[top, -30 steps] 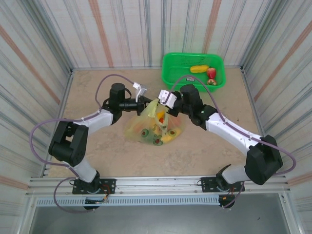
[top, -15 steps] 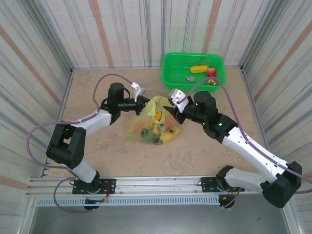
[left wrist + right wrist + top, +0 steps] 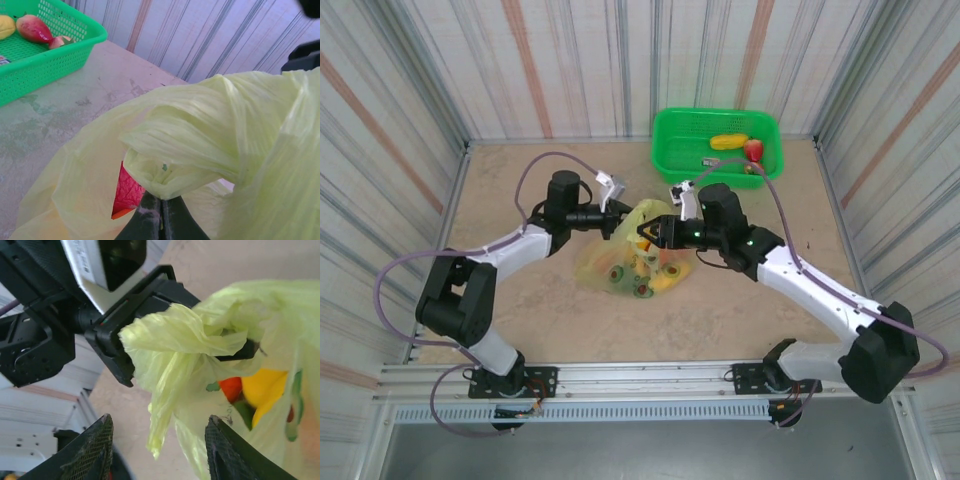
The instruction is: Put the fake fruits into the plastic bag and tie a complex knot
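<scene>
Left hand (image 3: 161, 216): pinched tight on a bunched fold of the thin translucent yellow-green plastic bag (image 3: 200, 130). The two dark fingers meet with the film caught between them.
Left hand from above (image 3: 618, 213): at the upper left edge of the bag, its arm reaching in from the left.
Right hand (image 3: 160, 427): jaws stand apart and hold nothing. A loose crumpled strip of the bag hangs between the two mesh-textured fingers (image 3: 92, 455); whether it brushes either one cannot be told.
Right hand from above (image 3: 650, 232): over the top of the bag, pointing toward the left hand and close to it.
Bag: mid-counter between the two hands, its top gathered and raised, its body slumped on the surface toward the near side.
Contents: glossy plastic fake fruits (image 3: 642, 272) show through the film as yellow, orange, red and green pieces.
Basket: a green perforated plastic basket (image 3: 715, 116) sits at the far right, well apart from the bag. It holds a yellow fruit (image 3: 728, 141) and a red fruit (image 3: 754, 150).
Counter: beige speckled counter (image 3: 520, 300) inside striped walls.
</scene>
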### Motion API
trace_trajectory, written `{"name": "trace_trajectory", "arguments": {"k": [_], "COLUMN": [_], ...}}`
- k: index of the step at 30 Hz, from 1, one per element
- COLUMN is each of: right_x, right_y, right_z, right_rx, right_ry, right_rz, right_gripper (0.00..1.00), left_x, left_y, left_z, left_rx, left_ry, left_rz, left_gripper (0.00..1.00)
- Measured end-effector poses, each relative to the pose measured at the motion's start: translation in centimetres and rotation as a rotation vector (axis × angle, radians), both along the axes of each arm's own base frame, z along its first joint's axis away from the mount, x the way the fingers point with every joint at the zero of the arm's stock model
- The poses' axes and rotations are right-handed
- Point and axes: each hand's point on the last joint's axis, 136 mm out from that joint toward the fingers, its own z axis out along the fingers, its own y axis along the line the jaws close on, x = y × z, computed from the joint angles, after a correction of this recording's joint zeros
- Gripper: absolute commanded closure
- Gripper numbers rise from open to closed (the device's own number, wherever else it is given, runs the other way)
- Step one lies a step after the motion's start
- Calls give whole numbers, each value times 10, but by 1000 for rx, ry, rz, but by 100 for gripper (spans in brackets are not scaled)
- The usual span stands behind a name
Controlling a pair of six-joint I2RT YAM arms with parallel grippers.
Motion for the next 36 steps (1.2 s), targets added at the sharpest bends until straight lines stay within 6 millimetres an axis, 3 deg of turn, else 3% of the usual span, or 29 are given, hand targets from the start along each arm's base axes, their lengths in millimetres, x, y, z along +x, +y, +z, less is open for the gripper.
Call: {"name": "trace_trajectory", "arguments": {"k": [5, 12, 15, 21, 24, 36], "right_x": [5, 6, 10, 21, 19, 6], "right_y": [11, 19, 6, -46, -60, -70], "right_z": [-16, -20, -16, 18, 22, -2], "right_rx": [26, 45, 39, 58, 47, -60], "right_ry": [100, 135, 132, 49, 36, 71], "right_rz": [-8, -9, -45, -165, -187, -158], "right_gripper": [63, 99, 100, 100, 100, 100], "left_x": [0, -3, -3, -1, 1, 15], "left_y": [-1, 0, 5, 21, 26, 46], "left_z": [1, 1, 8, 35, 44, 47], "left_rx": [3, 28, 53, 121, 149, 274], "left_ry": [-6, -13, -49, -187, -248, -361], "left_rz": [-3, 7, 34, 137, 179, 364], "left_gripper": [100, 100, 100, 100, 100, 100]}}
